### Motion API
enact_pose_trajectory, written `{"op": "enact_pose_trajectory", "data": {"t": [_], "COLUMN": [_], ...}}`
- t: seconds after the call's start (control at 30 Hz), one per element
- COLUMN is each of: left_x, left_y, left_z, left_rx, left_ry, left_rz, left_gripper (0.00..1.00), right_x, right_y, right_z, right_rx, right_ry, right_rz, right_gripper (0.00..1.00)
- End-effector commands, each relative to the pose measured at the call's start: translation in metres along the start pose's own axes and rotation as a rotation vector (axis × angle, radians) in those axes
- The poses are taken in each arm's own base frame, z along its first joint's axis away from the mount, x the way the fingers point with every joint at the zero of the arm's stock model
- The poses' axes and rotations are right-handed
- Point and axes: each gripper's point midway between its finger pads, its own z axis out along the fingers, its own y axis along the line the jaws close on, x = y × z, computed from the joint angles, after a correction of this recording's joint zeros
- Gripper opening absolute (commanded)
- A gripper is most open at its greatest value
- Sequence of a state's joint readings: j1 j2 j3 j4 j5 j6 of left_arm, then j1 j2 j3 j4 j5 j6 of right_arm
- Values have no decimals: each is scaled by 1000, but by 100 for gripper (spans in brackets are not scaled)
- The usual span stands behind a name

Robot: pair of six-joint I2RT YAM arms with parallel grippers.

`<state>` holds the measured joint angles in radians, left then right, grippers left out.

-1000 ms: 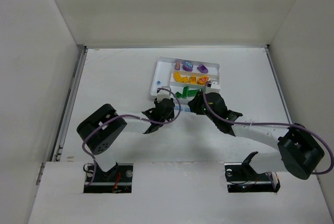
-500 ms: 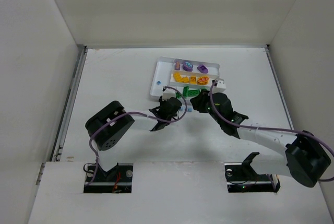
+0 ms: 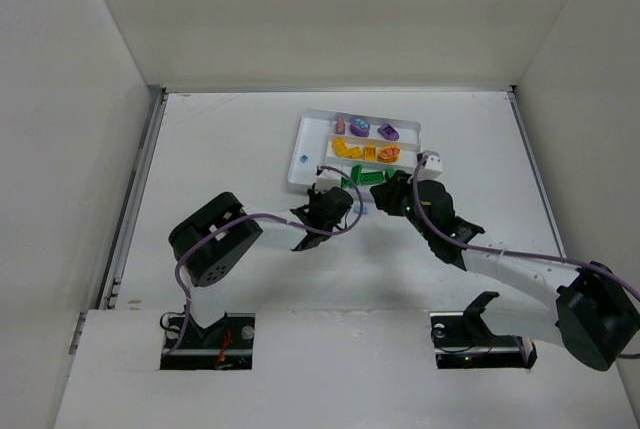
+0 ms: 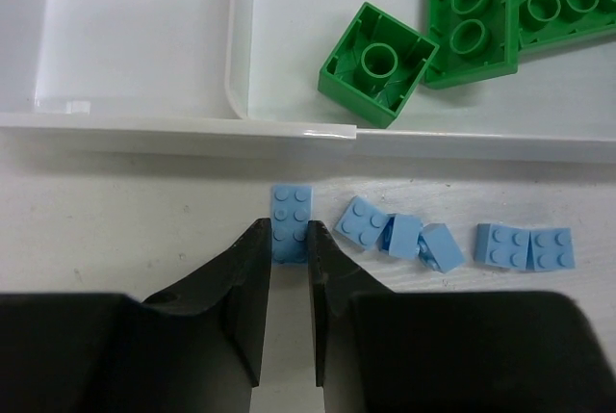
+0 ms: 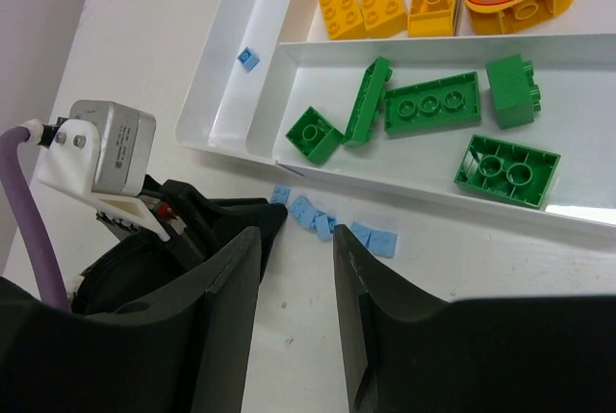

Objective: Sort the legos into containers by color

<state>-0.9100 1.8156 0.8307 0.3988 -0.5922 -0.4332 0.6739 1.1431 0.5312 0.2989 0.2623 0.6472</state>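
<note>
The white tray (image 3: 300,139) is set toward the far edge of the counter (image 4: 115,211), roughly midway between its left and right edges. Purple bricks (image 3: 360,129) are seen in the farthest long compartment, yellow-orange bricks (image 5: 385,4) in the middle one and green bricks (image 5: 433,105) in the nearest one, while a single blue brick (image 5: 248,58) lies in the tall section at the tray's left end. A row of loose blue bricks (image 4: 423,240) is laid on the counter just outside the tray's near wall. The left gripper (image 4: 289,240) is closed on the leftmost blue brick (image 4: 292,216) of that row, whose near end is pinched between the fingertips. The right gripper (image 5: 295,240) is held partly open above the counter near the same row, and nothing is gripped between its fingers
</note>
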Motion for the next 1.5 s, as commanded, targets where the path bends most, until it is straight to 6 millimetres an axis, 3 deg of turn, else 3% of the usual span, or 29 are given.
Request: {"op": "enact_pose_trajectory", "data": {"t": [0.0,0.3,0.43,0.53,0.63,0.87,1.0,1.13,1.23,1.47], "left_x": [7,-51,-80,-103,-119,-133,-138,-146,-148,-112], "left_y": [11,7,10,19,31,45,51,47,40,17], "left_z": [-9,-46,-50,-36,-9,45,56,40,21,-28], "left_rx": [-5,75,100,93,68,23,6,30,57,154], "left_ry": [30,-69,-112,-129,-142,-121,-118,-148,-160,-139], "left_rz": [9,-85,-136,-168,-195,-179,-193,-203,-198,-189], "left_gripper": [14,14,14,14,14,16,25,33,34,34], "right_x": [-18,-15,-14,-11,-8,11,23,43,57,72], "right_y": [7,2,4,3,7,17,19,13,3,-18], "right_z": [-3,0,1,5,6,10,15,22,29,37], "right_rx": [-31,-19,-23,-15,-21,-37,-37,7,56,150], "right_ry": [-62,-51,-49,-34,-19,50,90,179,228,279], "right_rz": [29,34,32,21,-3,-76,-130,-202,-237,-275], "right_gripper": [42,42,42,42,42,46,49,50,50,49]}}
